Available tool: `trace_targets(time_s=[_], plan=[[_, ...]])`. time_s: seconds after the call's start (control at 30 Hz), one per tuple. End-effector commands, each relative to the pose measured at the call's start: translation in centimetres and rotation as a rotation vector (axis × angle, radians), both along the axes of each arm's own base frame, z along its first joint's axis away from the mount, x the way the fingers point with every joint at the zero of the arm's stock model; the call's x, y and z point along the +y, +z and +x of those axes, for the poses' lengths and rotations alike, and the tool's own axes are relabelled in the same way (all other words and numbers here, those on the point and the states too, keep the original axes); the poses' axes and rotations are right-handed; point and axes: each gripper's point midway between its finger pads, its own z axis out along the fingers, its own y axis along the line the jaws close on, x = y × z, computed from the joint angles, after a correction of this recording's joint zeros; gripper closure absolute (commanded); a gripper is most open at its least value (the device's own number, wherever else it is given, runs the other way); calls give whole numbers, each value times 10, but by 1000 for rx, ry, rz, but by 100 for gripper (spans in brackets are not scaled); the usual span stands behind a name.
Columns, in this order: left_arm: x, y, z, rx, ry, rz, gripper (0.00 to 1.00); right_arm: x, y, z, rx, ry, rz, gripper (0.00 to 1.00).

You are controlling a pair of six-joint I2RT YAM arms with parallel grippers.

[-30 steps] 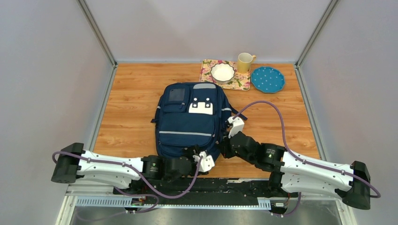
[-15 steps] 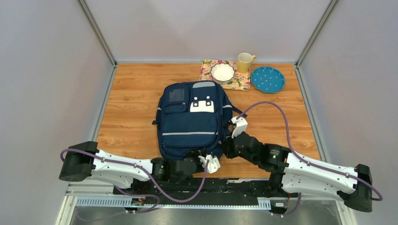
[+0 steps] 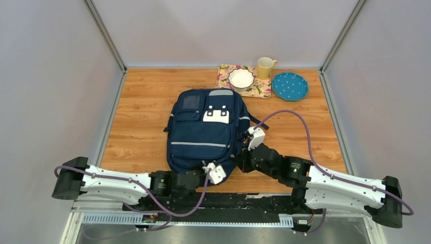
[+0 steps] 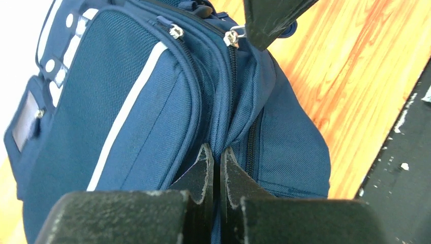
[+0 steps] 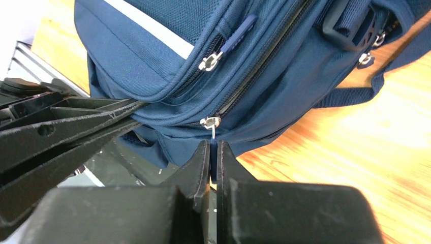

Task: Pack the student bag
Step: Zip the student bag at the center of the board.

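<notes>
Risk: should the thin fabric fold slip from the left pincer [image 4: 214, 161], the large navy blue fabric backpack [image 3: 203, 129] would be dragged over the wooden desk [image 3: 137, 117] rather than unzipped. The small metal zip pull [image 5: 210, 122] may likewise be lost. The left pincer is observed closed, clamped on the bag's lower seam. The right pincer [image 5: 213, 152] is closed on the pull's tab. The backpack lies directly ahead of both.

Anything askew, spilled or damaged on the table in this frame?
Nothing stands out. The student bag lies flat and intact; the bowl, the mug and the blue plate stand upright at the far edge, nothing spilled.
</notes>
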Motion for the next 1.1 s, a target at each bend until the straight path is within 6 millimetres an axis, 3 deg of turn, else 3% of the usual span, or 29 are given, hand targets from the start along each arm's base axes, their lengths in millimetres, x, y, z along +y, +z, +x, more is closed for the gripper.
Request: trace_targets(time_s=[0.0,0.13,0.33,0.73,1.07], plan=[[54,-20,10,71,162,-11,100,-8,5,15,-31,-87,0,100],[75,-30,4,142,188,-49,100,-5,10,33,-28,-128,9,100],[85,-25,3,157,199,-75,100,-7,11,55,-48,-161,-20,100],[76,-20,2,154,183,-48,100,-34,11,96,-96,-237,-97,100],[69,-20,0,160,167,-19,100,-47,11,130,-57,-289,-41,100]])
